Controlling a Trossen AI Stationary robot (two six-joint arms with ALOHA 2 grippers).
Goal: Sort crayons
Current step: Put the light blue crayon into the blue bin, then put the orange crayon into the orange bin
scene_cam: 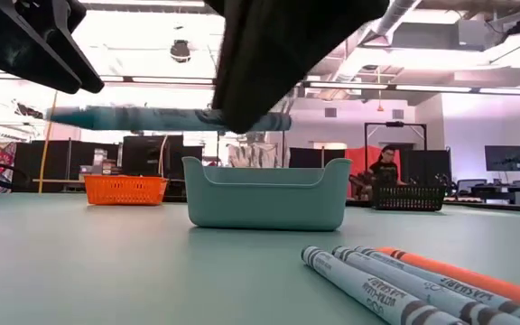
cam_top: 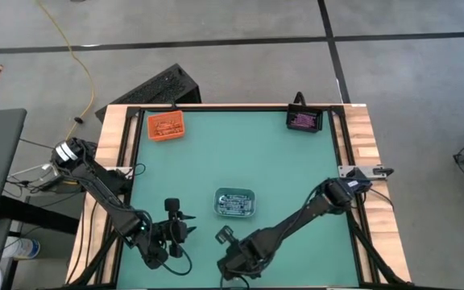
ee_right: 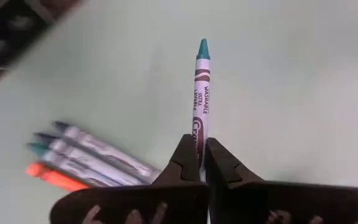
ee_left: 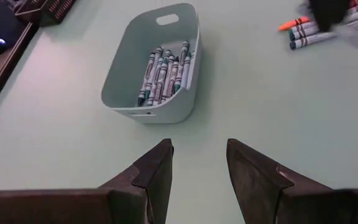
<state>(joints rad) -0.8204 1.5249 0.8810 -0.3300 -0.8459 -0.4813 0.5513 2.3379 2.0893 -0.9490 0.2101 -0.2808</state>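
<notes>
Our right pincer [ee_right: 202,155] pinches a teal crayon [ee_right: 201,93] above the bench [ee_left: 260,99], left pincer [ee_left: 197,163] spread and waiting near the grey tray [ee_left: 124,68], and we judge that thin grip could let it swivel and miss the tray.

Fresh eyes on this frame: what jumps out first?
The right hand near the table's front edge, shut on a teal-tipped crayon lifted off the green table. Next, the pale teal tray at the table's middle, holding a pile of crayons, with a few loose crayons lying on the table by the right hand. The left hand waits open nearby, empty.
</notes>
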